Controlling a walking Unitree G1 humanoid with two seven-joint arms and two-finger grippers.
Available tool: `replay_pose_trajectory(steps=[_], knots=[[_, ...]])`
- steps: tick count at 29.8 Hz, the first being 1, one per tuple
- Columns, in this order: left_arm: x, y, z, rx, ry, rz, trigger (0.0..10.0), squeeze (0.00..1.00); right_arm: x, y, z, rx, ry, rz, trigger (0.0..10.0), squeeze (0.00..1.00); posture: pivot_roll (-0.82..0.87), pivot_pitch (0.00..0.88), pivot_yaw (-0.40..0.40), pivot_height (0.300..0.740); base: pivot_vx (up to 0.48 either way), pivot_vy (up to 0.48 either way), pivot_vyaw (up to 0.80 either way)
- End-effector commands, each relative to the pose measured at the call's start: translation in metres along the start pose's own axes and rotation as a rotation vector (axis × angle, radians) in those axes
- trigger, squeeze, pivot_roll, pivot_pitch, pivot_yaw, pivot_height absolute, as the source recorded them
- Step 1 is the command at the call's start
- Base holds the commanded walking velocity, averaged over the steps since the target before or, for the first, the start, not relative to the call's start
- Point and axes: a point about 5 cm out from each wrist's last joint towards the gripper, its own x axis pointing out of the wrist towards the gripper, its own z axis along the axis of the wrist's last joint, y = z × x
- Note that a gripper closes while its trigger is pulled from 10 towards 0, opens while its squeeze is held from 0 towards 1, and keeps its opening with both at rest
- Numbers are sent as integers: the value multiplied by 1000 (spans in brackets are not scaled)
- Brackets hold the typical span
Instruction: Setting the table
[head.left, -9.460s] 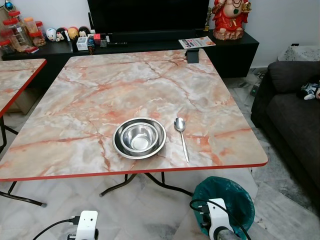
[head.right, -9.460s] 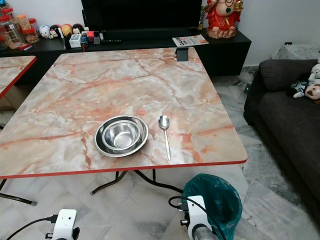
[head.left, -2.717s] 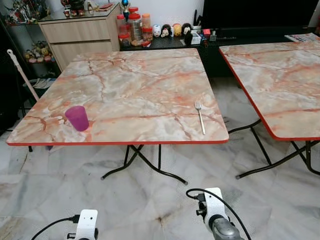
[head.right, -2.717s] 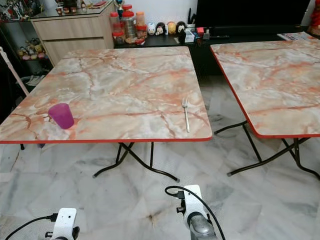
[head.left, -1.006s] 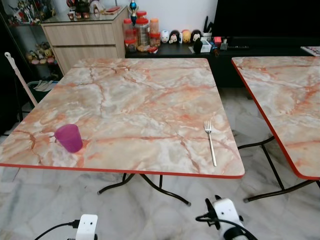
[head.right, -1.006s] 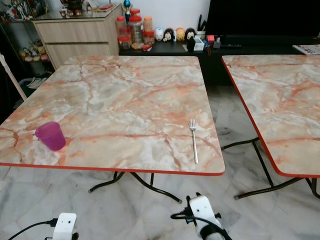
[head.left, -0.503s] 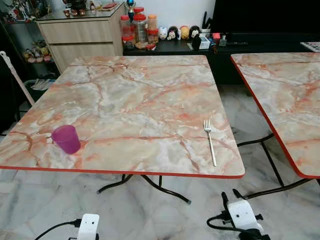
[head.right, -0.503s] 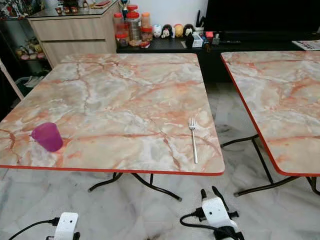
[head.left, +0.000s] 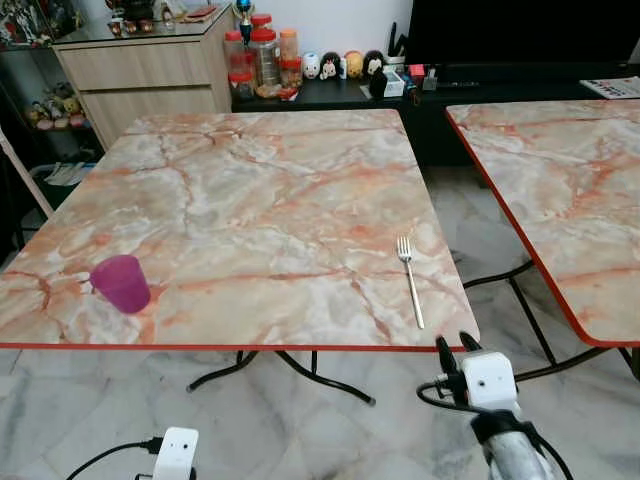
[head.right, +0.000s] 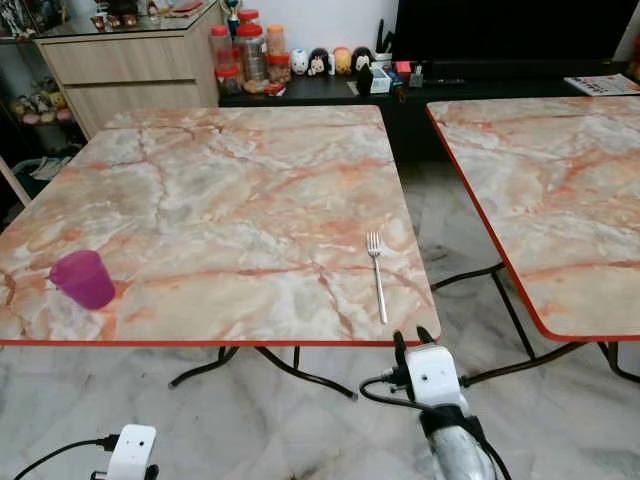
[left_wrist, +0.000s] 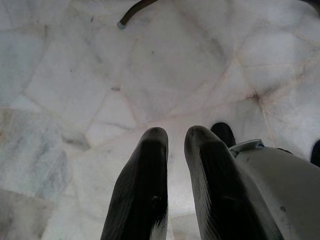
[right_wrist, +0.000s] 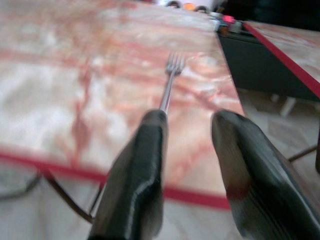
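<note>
Right gripper (right_wrist: 185, 125) is now lifting up to the table (head.left: 250, 200) edge, fingers apart, lining up on the fork (head.left: 410, 280) to grab next.

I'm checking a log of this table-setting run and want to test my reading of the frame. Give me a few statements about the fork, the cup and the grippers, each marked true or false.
1. The fork lies flat near the right edge of the marble table. True.
2. The purple cup stands right beside the fork. False: it stands apart, near the table's front left corner.
3. The right gripper is open, just above the table's front edge, aimed at the fork. True.
4. The right gripper already holds the fork. False: the fork lies untouched on the table.
5. The left gripper points at the floor. True.
</note>
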Motion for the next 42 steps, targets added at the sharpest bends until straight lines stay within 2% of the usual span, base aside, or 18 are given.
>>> replay_pose_trajectory(steps=[1,2,11,12,13,14,15,18,25,31,42], knots=[[0,-1,1,-1,1,0,10000,0,5,0,4,37,0,-11,10000,0,-38,0,45,740,0,0,0],[1,-1,2,-3,0,-1,10000,0,11,1,5,54,5,-20,10000,0,-40,0,46,740,0,0,0],[1,-2,2,-4,-1,-2,10000,0,14,1,6,63,9,-27,10000,0,-40,0,46,740,0,0,0],[3,-4,10,-19,-20,-7,10000,0,62,13,20,123,31,-44,10000,0,-29,0,45,740,0,0,0],[3,-5,12,-24,-26,-7,10000,0,77,19,26,131,43,-44,10000,0,-26,0,48,740,0,0,0],[3,-5,12,-24,-26,-7,10000,0,77,19,26,131,43,-44,10000,0,-26,0,48,740,0,0,0],[4,-5,13,-25,-28,-7,10000,0,87,22,32,141,44,-48,10000,0,-26,0,48,740,0,0,0],[4,-5,13,-29,-30,-4,10000,0,98,29,40,169,48,-36,10000,0,-14,0,49,740,0,0,0],[3,-3,12,-36,-26,2,10000,0,108,37,44,166,51,-25,10000,0,-7,0,55,740,0,0,0],[3,-2,12,-33,-27,0,10000,0,115,32,45,173,85,-75,10000,0,-9,0,60,740,0,0,0],[4,-2,14,-32,-29,0,10000,0,123,31,52,165,79,-100,10000,0,-7,0,59,740,0,0,0]])
